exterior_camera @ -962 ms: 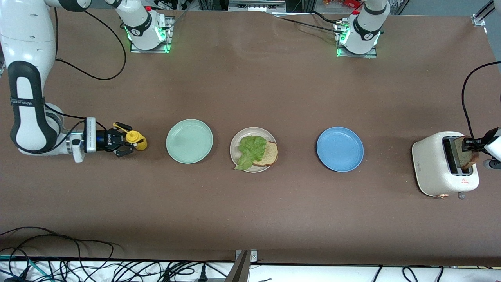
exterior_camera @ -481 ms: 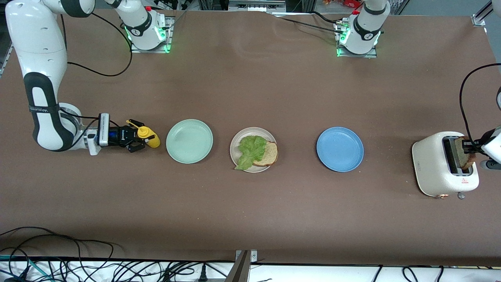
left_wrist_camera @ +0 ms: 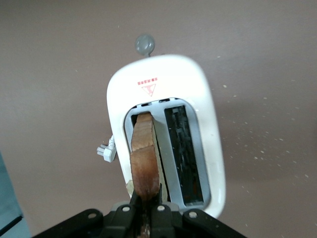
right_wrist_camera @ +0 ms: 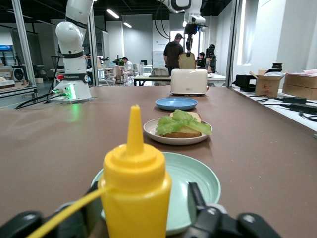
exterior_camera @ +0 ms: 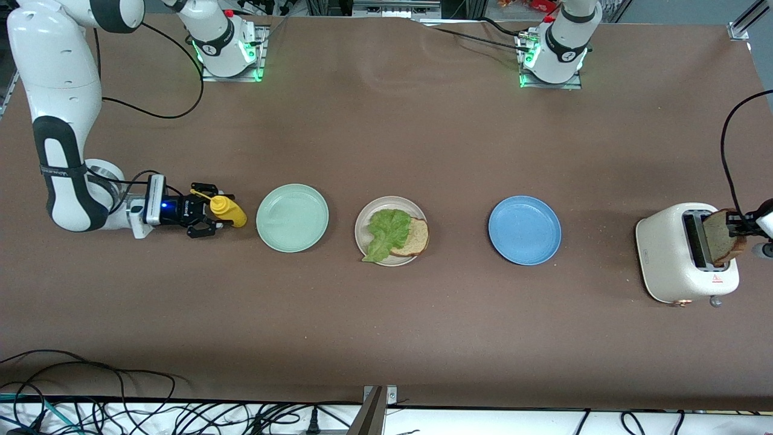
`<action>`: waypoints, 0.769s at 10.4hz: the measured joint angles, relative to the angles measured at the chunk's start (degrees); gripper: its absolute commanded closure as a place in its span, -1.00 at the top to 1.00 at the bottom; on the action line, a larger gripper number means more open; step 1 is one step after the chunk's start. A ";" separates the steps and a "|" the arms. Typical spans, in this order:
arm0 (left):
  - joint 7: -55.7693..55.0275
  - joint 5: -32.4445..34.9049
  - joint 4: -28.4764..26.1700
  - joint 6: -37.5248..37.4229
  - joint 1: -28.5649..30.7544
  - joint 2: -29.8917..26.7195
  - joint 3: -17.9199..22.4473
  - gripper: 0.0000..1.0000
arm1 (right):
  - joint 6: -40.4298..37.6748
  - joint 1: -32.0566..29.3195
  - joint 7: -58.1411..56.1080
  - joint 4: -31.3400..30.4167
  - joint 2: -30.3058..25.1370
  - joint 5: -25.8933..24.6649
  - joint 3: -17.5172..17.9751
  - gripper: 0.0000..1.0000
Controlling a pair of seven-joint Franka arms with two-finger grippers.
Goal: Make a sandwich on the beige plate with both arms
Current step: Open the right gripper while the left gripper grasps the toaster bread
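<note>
While the sandwich (exterior_camera: 395,235) sits unfinished on the beige plate (exterior_camera: 361,225), mid-worktop between a mint plate (exterior_camera: 292,217) and a blue plate (exterior_camera: 524,230), stock stands thus:

Item, sandwich: one bread slice with lettuce (exterior_camera: 386,232) on it; no top slice on it

Item, left claw (exterior_camera: 738,228): clamped tight on the crust edge of a second slice (exterior_camera: 723,236), which is over the toaster (exterior_camera: 676,254) at the left arm's end, its lower edge apparently in the slot

Item, right claw (exterior_camera: 211,213): low at the right arm's end, jaws spread either side of a yellow bottle (exterior_camera: 228,211) standing between them; whether the pads touch it is unclear, so no hold is credited

Risks, judged: the pinch is narrow and on one edge, so the slice may swing, tear or snag the slot rim on the way up; a toaster dragged along is possible. The bottle, standing loose, could tip if the right arm swings away carelessly

Hidden: left arm mostly cut off in the front view; slice's lower edge inside the slot; under-slice largely covered by lettuce
</note>
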 measured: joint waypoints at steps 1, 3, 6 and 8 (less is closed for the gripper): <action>2.22 0.00 2.96 -3.15 -0.25 -0.32 -0.62 -1.00 | 0.03 -0.79 -0.14 0.00 0.36 -0.72 -0.13 1.00; 5.53 0.00 7.20 -7.26 -0.82 -0.73 -1.04 -1.00 | 0.10 -2.85 -0.55 0.55 0.96 -4.21 -0.39 1.00; 6.38 -0.90 10.83 -13.60 -3.45 -0.74 -1.81 -1.00 | 0.01 -5.82 2.79 5.14 1.39 -10.48 -2.55 1.00; 6.37 -5.15 12.64 -18.22 -5.65 -0.74 -2.08 -1.00 | -1.06 -6.07 10.04 9.35 1.20 -14.27 -5.43 1.00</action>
